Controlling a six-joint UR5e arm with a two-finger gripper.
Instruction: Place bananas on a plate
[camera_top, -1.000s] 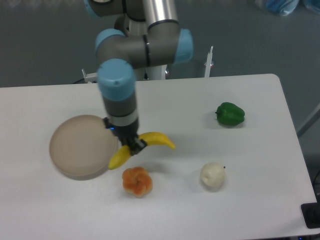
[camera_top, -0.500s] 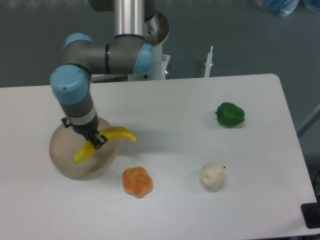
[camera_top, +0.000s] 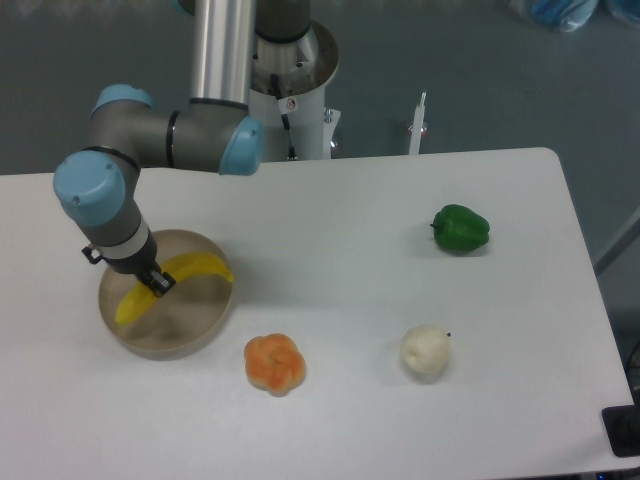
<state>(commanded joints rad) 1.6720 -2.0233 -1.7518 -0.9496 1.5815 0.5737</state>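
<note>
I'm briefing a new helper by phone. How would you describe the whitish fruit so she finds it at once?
Start at the white table and go to its near right part. Below the green pepper, right of the orange lobed fruit, sits the whitish round fruit, the only pale one.

banana (camera_top: 190, 268) over plate (camera_top: 205, 325) at left, end effector (camera_top: 157, 284) on it

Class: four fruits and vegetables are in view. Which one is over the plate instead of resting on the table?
The yellow banana, gripped by the tool over the plate. The orange fruit, whitish fruit and green pepper sit on the table.
</note>
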